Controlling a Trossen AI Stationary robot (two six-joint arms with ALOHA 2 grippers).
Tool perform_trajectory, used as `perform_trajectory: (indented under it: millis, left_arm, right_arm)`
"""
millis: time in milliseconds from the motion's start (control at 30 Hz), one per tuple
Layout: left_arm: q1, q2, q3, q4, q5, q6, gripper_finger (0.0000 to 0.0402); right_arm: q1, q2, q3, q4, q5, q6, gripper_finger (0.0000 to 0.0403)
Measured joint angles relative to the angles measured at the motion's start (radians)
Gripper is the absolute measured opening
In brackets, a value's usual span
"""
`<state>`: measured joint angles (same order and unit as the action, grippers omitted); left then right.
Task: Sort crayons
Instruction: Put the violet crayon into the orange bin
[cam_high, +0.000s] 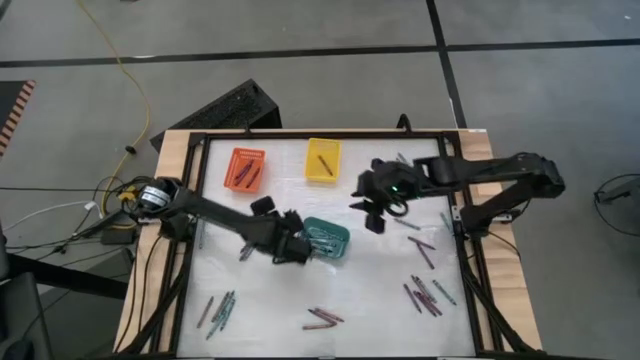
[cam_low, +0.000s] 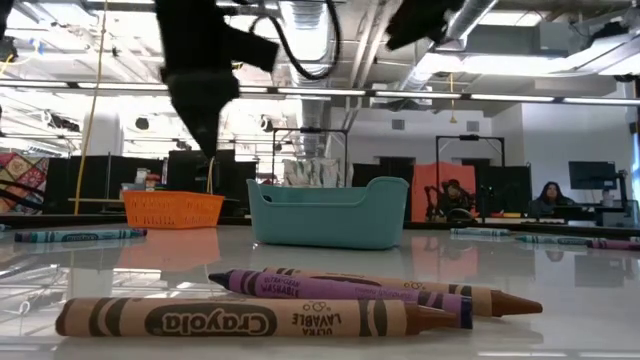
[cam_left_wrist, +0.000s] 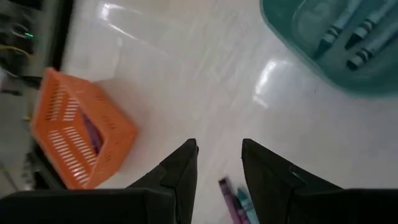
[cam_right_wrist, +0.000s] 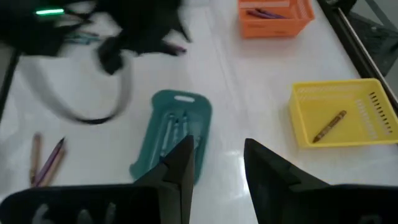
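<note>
The table (cam_high: 330, 300) holds 3 small baskets, and the sorting looks well started but far from finished. The teal basket (cam_high: 327, 238) near the middle already has several teal-grey crayons (cam_right_wrist: 174, 132) in it. The orange basket (cam_high: 246, 168) at the far side holds a few purple ones, and the yellow basket (cam_high: 322, 160) beside it shows just 1 brown crayon (cam_right_wrist: 329, 126). Most of the work is left: loose crayons lie in a cluster at the near left (cam_high: 218, 309), a small group at the near middle (cam_high: 322, 318), and a wider scatter on the right (cam_high: 425, 293).

The left gripper (cam_high: 296, 250) hangs just beside the teal basket with its fingers apart and nothing between them. The right gripper (cam_high: 375, 212) hovers between the yellow and teal baskets, its fingers also apart and empty.

The overhead and right wrist views look into all 3 baskets at once. The left wrist view shows a purple and a teal crayon (cam_left_wrist: 231, 200) lying on the table just under the left gripper. The low view gives what the overhead one cannot: the near crayons (cam_low: 250, 318) close enough to read their wrappers, and people seated in the room behind.
</note>
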<state>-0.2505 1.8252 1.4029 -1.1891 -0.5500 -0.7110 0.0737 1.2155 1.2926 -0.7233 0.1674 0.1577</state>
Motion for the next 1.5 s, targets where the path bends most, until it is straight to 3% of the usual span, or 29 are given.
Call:
perform_trajectory:
  millis: [367, 633, 800, 933, 1133, 1267, 1500]
  left_arm:
    - [0.159, 0.0, 0.0, 0.153, 0.058, 0.183, 0.0116]
    - [0.199, -0.016, -0.003, 0.315, 0.055, 0.339, 0.0116]
    - [0.24, -0.186, -0.189, 0.592, 0.11, 0.4, 0.0116]
    - [0.28, -0.406, -0.417, 0.693, 0.209, 0.333, 0.0116]
    - [0.262, -0.648, -0.617, 0.57, 0.241, 0.118, 0.0116]
    - [0.221, -0.659, -0.639, 0.46, 0.24, -0.014, 0.0116]
    - [0.185, -0.531, -0.629, 0.423, 0.288, -0.081, 0.0116]
  right_arm:
    - [0.236, -0.085, 0.0, -0.111, 0.176, 0.058, 0.0132]
    - [0.317, -0.084, -0.002, -0.144, 0.2, 0.097, 0.0132]
    - [0.334, -0.084, -0.002, -0.144, 0.202, 0.105, 0.0132]
    - [0.339, -0.083, -0.002, -0.144, 0.202, 0.107, 0.0132]
    - [0.339, -0.083, -0.002, -0.143, 0.202, 0.099, 0.0132]
    - [0.338, -0.082, -0.002, -0.138, 0.202, 0.098, 0.0132]
    - [0.336, -0.082, -0.002, -0.12, 0.204, 0.097, 0.0132]
